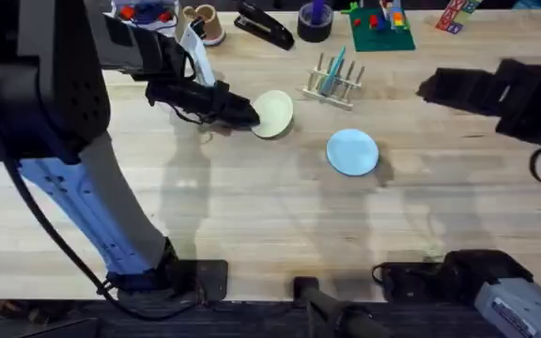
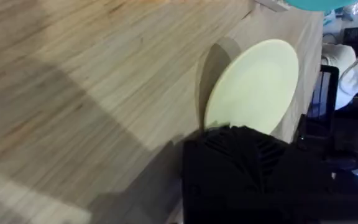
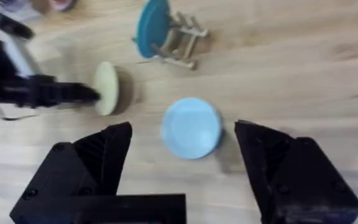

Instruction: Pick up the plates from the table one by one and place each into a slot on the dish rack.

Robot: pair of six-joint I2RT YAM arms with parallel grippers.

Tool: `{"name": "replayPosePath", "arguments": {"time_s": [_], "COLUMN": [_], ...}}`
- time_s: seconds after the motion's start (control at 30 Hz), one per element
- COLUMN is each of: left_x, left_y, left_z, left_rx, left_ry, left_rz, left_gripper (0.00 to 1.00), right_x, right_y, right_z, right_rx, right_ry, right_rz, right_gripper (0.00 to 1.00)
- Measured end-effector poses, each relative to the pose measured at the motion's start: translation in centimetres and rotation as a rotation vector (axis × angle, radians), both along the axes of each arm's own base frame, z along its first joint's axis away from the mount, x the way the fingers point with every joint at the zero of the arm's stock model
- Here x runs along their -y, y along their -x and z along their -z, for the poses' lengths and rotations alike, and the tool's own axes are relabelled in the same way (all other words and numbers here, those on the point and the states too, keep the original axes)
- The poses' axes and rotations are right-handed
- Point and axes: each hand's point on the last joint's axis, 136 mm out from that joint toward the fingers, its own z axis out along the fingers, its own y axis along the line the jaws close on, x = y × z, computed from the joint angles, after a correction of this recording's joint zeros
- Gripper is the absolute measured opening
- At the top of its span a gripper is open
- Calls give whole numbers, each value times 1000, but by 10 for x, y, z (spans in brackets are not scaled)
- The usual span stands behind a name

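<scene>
Left pincer [image 1: 252, 116] grips one cream plate [image 1: 276, 113]; three plates.

Lab bench: butcher-block table [image 1: 280, 216], stapler [image 1: 264, 25], toy blocks [image 1: 380, 25].

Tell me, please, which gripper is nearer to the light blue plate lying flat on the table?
Left, narrowly. The left gripper, shut on the cream plate, sits just across from the light blue plate. The right gripper is open, hovering above and off toward the table's right side.
</scene>
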Motion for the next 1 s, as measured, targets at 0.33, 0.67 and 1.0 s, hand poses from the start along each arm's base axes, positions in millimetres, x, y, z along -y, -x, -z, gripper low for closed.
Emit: {"name": "replayPosePath", "arguments": {"time_s": [0.33,0.67,1.0], "left_x": [0,0,0], "left_y": [0,0,0], "left_z": [0,0,0], "left_rx": [0,0,-2], "left_ry": [0,0,0], "left_rz": [0,-1,-2], "left_gripper": [41,41,41], "right_x": [-29,-65,-120], "right_y": [-7,-26,-57], "right_z": [23,37,75], "right_rx": [-174,-189,-215], "right_ry": [-164,-203,-223], "right_rz": [26,-33,-142], "right_gripper": [995,995,995]}}
